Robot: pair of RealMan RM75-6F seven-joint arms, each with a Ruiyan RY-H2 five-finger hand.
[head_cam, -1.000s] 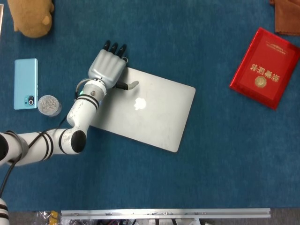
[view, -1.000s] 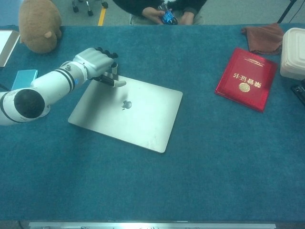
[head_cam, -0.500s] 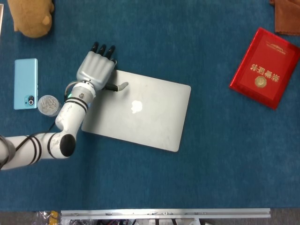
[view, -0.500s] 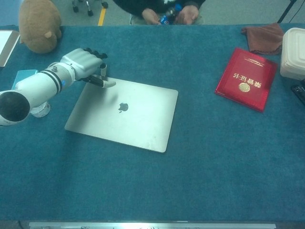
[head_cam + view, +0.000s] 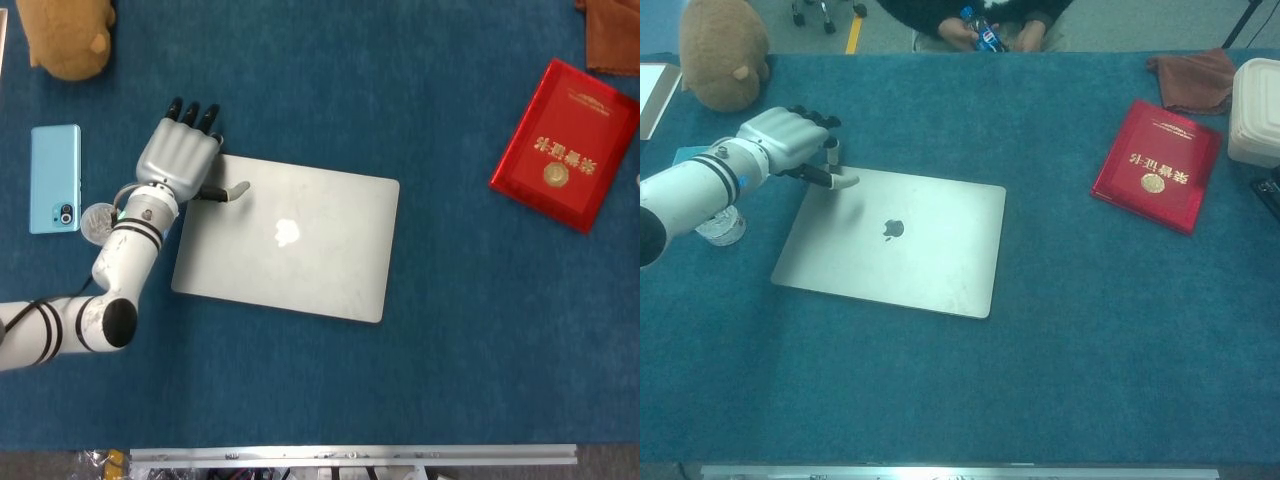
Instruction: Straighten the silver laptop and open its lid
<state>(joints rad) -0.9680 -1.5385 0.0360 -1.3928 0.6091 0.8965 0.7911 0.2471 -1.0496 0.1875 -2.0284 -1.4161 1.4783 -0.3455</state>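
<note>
Only one silver laptop (image 5: pixel 290 240), one left hand (image 5: pixel 178 158) at its corner.

The silver laptop (image 5: pixel 285 237) lies flat and closed, logo up, slightly askew, well left of the red booklet (image 5: pixel 564 143), its far-left corner under a hand (image 5: pixel 178 160).

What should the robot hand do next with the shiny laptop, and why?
Probably keep nudging the far left corner a little more. The silver laptop lies closed and slightly crooked on the table, and the left hand rests at that corner, its thumb on the lid. Once it sits square, lifting the lid makes sense.
</note>
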